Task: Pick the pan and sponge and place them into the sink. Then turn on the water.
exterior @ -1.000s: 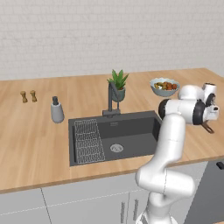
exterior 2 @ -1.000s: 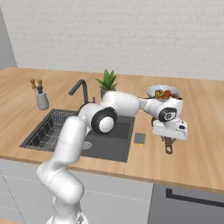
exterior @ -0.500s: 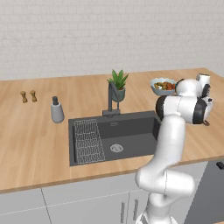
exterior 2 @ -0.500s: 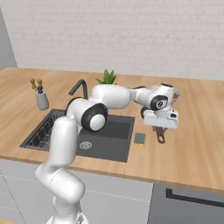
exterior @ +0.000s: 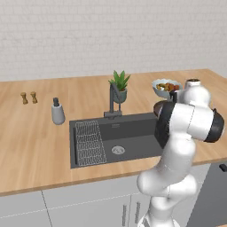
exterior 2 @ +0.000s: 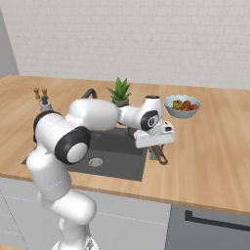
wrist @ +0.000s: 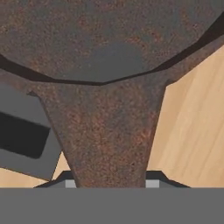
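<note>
We see the gripper [exterior 2: 155, 145] closed on the handle of the pan [wrist: 105, 65], whose rusty brown handle runs down between the finger tips in the hand view, with the pan carried above the counter [exterior 2: 215, 146] at the right edge of the sink [exterior: 128, 133]. In the right base view the pan's handle end pokes out below the hand. The bowl of food [exterior 2: 182, 105] sits on the counter behind, well apart.

A round, rusty dark brown frying pan [wrist: 105, 39] spans the top, its tapering handle [wrist: 109, 135] running down between two small finger tips [wrist: 155, 177]; wooden counter [wrist: 192, 127] lies beneath.
</note>
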